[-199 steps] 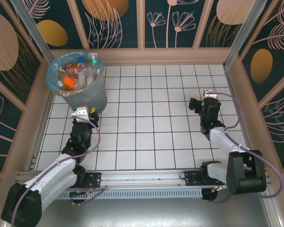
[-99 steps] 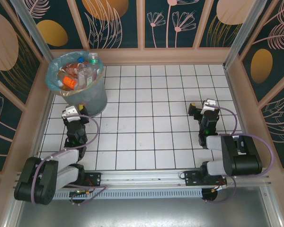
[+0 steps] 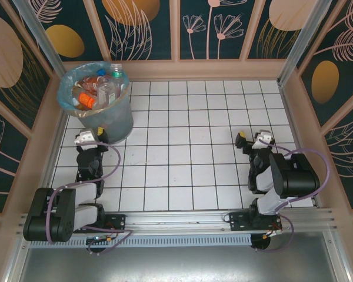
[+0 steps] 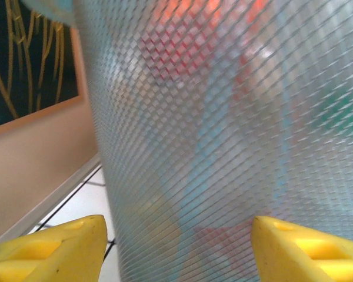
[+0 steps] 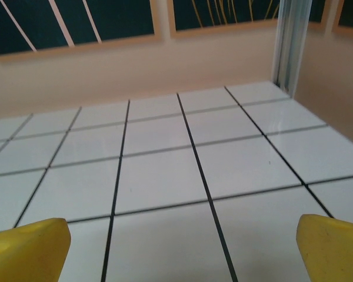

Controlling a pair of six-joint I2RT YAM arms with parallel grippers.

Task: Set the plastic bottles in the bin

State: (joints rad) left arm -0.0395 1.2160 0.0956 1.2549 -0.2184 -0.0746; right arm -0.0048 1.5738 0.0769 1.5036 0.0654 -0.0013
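Facing bin point(image 4: 223, 117) closely, left tool point(image 4: 176, 249) spread

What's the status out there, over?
Left gripper, right gripper: open, empty. Small clear plastic bottles piled inside round grey translucent bin. Nothing in the way.

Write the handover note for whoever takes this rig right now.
Left gripper: open, holding nothing, pointed at the bin wall up close.
Right gripper: open, holding nothing, low over bare table tiles.
Plastic bottles: all the visible ones are piled inside the bin, far left corner.
Done: bottles binned, as far as the views show.
Left: likely nothing but a final check.
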